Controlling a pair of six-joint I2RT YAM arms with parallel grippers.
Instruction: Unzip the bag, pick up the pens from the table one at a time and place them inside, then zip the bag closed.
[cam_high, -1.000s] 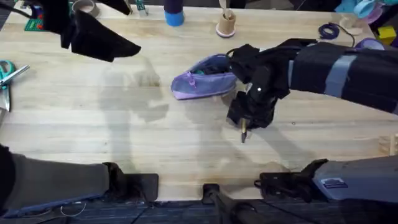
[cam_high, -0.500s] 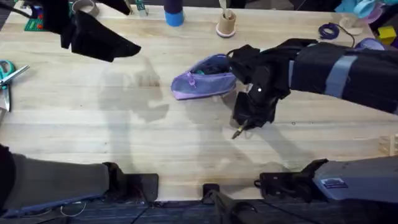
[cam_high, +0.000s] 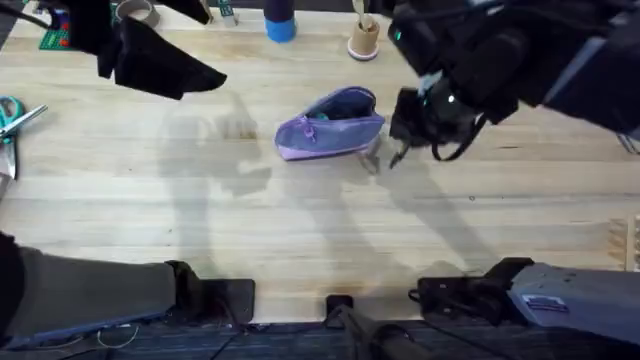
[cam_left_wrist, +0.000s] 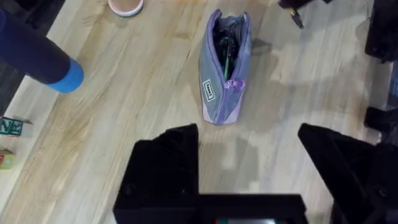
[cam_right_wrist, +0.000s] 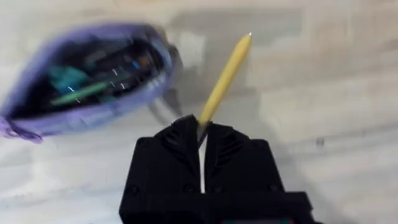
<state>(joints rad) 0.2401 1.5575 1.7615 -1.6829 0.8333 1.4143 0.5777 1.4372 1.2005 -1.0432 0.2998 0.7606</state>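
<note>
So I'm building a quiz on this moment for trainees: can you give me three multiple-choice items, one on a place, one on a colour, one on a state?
1. Where is the pen?
A. On the table
B. In the right gripper
C. Under the scissors

2. What colour is the bag?
A. Lavender-purple
B. Green
C. Red

3. How is the bag's zipper?
A. Fully shut
B. Open
C. Torn off

Answers:
1 B: the right gripper pinches the yellow pen's end.
2 A: purple fabric in the overhead view.
3 B: the left wrist view looks into the bag's gaping mouth, with things inside.
</note>
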